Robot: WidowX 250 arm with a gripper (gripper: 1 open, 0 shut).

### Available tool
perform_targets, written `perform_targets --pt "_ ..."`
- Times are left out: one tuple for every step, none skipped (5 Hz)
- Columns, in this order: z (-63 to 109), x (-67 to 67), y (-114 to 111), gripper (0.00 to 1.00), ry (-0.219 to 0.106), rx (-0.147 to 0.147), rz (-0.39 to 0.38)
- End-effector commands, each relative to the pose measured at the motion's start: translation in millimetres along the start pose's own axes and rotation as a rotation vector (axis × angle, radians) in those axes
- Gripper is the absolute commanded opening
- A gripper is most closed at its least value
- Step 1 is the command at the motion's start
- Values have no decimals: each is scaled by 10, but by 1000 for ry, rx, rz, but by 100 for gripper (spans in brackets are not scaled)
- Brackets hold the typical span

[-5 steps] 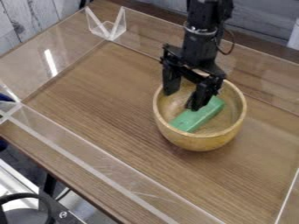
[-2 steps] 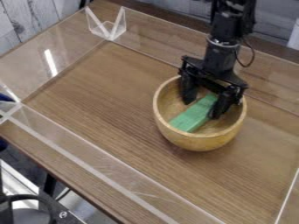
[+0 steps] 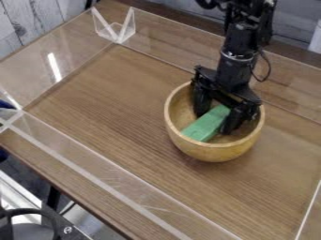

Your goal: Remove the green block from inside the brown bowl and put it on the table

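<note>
The end effector (image 3: 223, 105) has sunk deeper into the brown bowl (image 3: 232, 148) than a moment ago, when it hung nearer the rim. Its jaws are spread wide, straddling the upper part of the green block (image 3: 208, 123); whether they touch it I cannot tell (the dark fingers hide a good deal from where I stand). The block lies inside the bowl, slanting from about seven o'clock toward one o'clock, its lower end in plain sight. From the bowl the black arm (image 3: 243, 33) rises toward twelve o'clock. The bowl rests on the wooden counter (image 3: 107, 117), right of centre, at about three o'clock. Farther out, at eleven o'clock, stands a small clear holder (image 3: 114, 25) (all glinting edges).
</note>
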State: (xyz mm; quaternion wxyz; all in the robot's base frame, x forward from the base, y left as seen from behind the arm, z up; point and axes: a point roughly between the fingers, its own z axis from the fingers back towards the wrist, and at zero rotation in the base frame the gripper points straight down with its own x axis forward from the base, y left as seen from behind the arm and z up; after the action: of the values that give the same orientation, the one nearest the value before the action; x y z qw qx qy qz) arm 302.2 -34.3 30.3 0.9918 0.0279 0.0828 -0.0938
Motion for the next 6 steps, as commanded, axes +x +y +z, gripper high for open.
perform_targets --pt "332 37 62 100 -160 -46 -43" --pt "422 2 136 100 -227 -89 -67" --pt "381 -96 166 100 -253 -69 -85" --pt "326 -89 158 100 -264 -47 -101" --pt "267 -39 196 100 -270 -69 -90" --pt "230 -15 235 100 -273 -91 -74"
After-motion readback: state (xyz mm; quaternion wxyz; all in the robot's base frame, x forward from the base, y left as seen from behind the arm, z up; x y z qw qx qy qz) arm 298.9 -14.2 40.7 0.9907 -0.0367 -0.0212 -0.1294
